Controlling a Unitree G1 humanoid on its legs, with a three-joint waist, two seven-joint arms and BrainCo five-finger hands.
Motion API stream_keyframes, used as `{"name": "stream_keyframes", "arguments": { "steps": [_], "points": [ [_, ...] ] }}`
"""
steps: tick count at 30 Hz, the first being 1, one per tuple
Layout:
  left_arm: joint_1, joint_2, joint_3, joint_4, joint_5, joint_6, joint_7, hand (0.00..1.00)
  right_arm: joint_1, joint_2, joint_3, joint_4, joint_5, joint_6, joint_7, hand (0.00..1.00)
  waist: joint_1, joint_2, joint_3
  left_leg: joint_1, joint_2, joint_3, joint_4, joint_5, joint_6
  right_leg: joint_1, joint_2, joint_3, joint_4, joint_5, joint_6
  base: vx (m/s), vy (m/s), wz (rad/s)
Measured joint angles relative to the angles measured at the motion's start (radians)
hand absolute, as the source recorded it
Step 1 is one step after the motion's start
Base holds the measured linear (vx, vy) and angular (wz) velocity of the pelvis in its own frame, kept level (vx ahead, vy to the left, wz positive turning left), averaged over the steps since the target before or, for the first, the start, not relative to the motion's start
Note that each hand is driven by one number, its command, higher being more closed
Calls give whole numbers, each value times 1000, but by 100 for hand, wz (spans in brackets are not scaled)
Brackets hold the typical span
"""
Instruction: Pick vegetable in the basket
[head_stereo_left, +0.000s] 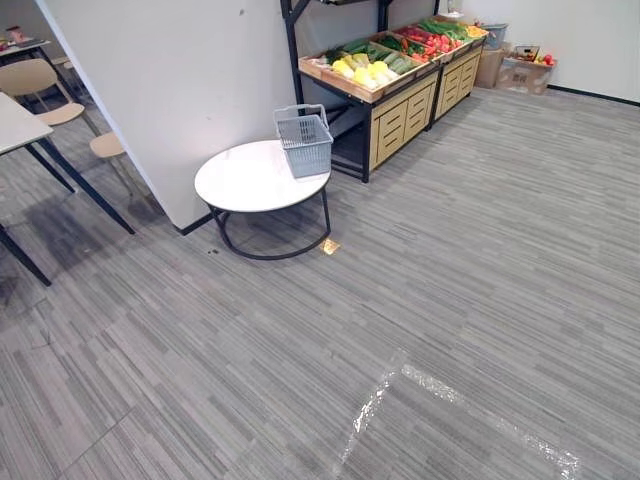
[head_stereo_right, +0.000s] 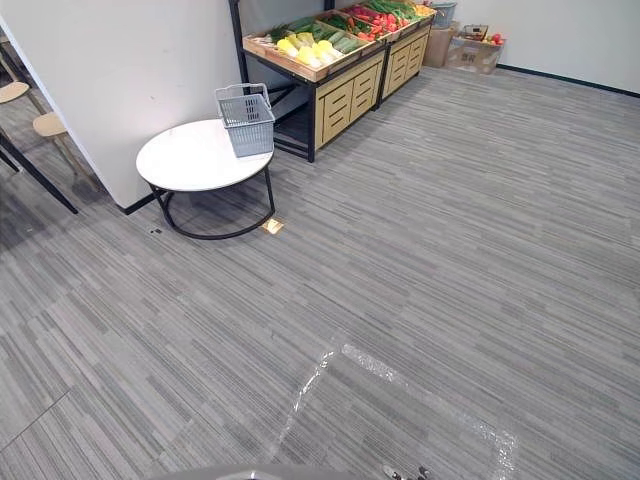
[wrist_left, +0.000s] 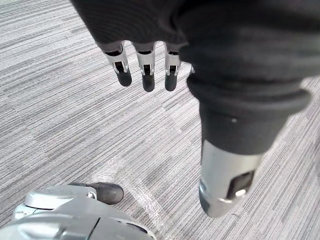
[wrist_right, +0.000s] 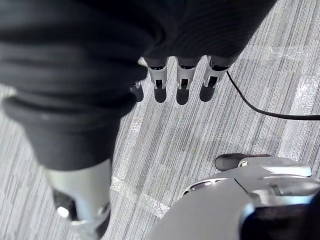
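Nearest, the left hand (wrist_left: 148, 75) and the right hand (wrist_right: 182, 87) hung over the grey carpet (head_stereo_left: 460, 300), fingers straight and slack, holding nothing. Farther left, the grey plastic basket (head_stereo_left: 304, 142) stood on the round white table (head_stereo_left: 240, 182) and looked empty. Beyond it, the vegetables (head_stereo_left: 366, 72) lay on the wooden produce stand (head_stereo_left: 402, 118). By my reading nothing was picked: approach, grasp and drop were all left to do.

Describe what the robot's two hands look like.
Both the left hand and the right hand have a dark ribbed fabric cover over back and wrist, short silver fingers ending in rounded dark tips, and a thicker silver thumb set apart.
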Motion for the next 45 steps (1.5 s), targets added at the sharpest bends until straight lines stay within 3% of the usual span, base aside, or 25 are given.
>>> {"name": "stream_keyframes", "arguments": {
  "steps": [6,10,16,22,45],
  "points": [
    [-13,0,0,14,2,-26,3,0,-13,3,-5,0,0,-1,-2,0,-1,8,17,16,2,8,-3,-1,-3,14,2,-5,-5,-6,18,-28,-28,-2],
    [-14,0,-2,16,9,-31,5,0,-13,3,-5,0,1,-1,-2,0,-1,-2,24,16,3,9,-8,-1,-3,13,3,-5,-6,-8,22,-51,-26,-1],
    [-16,1,-2,16,9,-11,-5,0,-13,3,-5,0,7,-5,-3,0,-2,0,24,16,4,11,-9,-1,-2,15,4,-6,-12,-4,16,-12,-7,0],
    [-22,4,-1,17,12,48,-5,0,-12,4,-5,3,95,-17,37,0,-14,0,25,18,8,21,-9,-3,-5,15,8,-1,-16,-4,16,-6,-20,-3],
    [-26,12,-2,26,96,54,2,0,-17,20,-25,3,102,-47,43,0,-23,-17,54,53,21,49,-8,-15,-23,49,21,19,-32,-3,16,-15,-22,-3]
  ]
}}
